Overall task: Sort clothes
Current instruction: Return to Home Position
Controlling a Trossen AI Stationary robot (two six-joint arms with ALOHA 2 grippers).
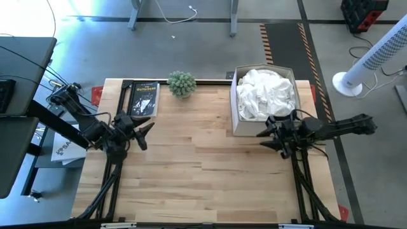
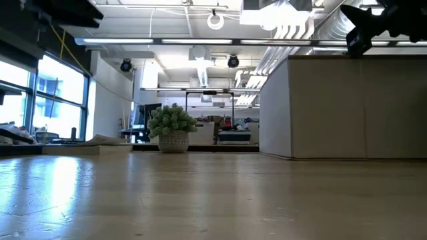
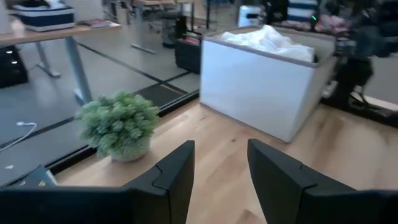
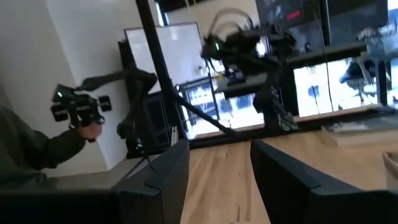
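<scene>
White clothes [image 1: 266, 92] lie heaped in a white cardboard box [image 1: 236, 122] at the table's far right; they also show in the left wrist view [image 3: 267, 38]. No dark clothes lie on the table. My left gripper [image 1: 146, 131] hovers open and empty at the table's left, near the book, with its fingers [image 3: 174, 174] apart. My right gripper [image 1: 263, 137] hovers open and empty just in front of the box's near side, pointing toward the table's left, with its fingers [image 4: 168, 174] apart.
A black book with yellow lettering [image 1: 144, 98] lies at the far left. A small potted plant [image 1: 182, 84] stands at the far edge beside it. The box wall [image 2: 347, 107] fills the low view's right. A person's sleeve [image 4: 28, 155] shows beyond the table.
</scene>
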